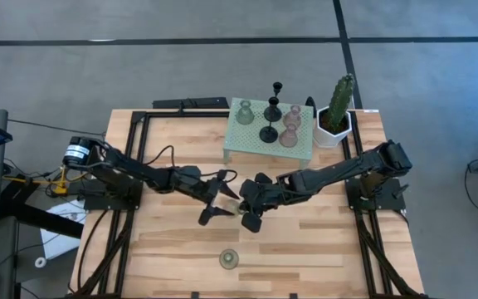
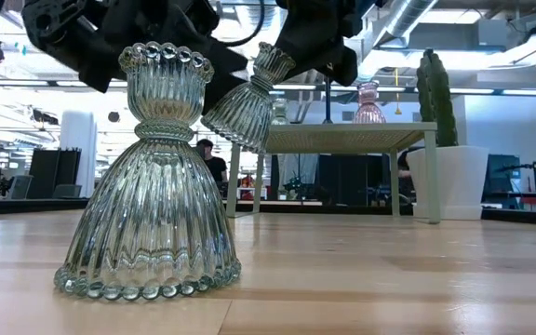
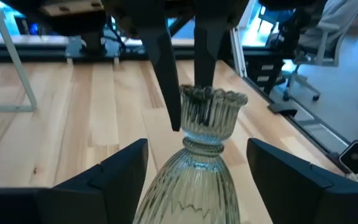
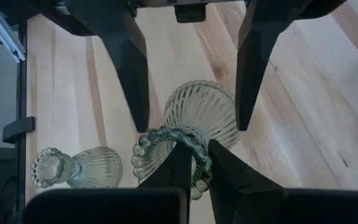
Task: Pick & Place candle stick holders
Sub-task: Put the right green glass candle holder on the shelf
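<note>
Pale green ribbed bell-shaped glass holder (image 4: 194, 134) hangs tilted in mid-air above table centre, rim pinched by right gripper (image 4: 194, 163), bell end pointing toward left gripper (image 3: 197, 168), fingers spread either side of bell, not touching

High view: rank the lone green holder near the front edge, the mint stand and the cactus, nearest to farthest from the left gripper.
From the left gripper:
1. Lone green holder, toward the front edge.
2. Mint stand, behind, toward the back edge.
3. Cactus, far back-right corner.
</note>
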`<state>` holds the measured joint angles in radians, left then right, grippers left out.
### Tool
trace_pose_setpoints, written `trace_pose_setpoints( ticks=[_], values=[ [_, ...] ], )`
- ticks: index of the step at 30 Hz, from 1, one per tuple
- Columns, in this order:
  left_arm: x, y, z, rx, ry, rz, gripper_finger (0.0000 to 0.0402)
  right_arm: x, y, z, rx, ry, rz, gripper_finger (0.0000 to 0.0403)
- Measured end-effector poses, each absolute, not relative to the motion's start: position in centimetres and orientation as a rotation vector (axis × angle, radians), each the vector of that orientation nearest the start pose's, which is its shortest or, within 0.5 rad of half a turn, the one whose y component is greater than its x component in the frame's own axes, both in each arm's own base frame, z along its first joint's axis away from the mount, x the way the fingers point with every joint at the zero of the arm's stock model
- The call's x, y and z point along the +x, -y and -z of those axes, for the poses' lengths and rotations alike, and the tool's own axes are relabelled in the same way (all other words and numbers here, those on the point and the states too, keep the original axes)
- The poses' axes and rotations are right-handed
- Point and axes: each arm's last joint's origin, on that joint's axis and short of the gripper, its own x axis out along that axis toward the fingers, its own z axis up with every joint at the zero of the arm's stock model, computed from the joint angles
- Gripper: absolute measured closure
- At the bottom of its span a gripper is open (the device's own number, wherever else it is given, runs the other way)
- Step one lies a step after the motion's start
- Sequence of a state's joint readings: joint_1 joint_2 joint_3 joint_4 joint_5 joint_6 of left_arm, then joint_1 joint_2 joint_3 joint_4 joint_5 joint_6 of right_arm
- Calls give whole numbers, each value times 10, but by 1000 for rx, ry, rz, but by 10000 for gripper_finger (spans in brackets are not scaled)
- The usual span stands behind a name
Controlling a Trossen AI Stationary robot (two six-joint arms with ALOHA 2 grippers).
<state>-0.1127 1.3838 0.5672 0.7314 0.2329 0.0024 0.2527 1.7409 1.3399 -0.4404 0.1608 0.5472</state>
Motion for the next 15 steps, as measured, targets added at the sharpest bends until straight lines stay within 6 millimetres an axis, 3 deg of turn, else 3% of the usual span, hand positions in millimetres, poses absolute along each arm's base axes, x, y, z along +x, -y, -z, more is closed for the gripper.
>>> trace_pose_setpoints(
  ticks=[15],
  values=[
    [280,38,-224,22,-99,345,143,367,-90,-252,337,-814,136,387]
  ],
)
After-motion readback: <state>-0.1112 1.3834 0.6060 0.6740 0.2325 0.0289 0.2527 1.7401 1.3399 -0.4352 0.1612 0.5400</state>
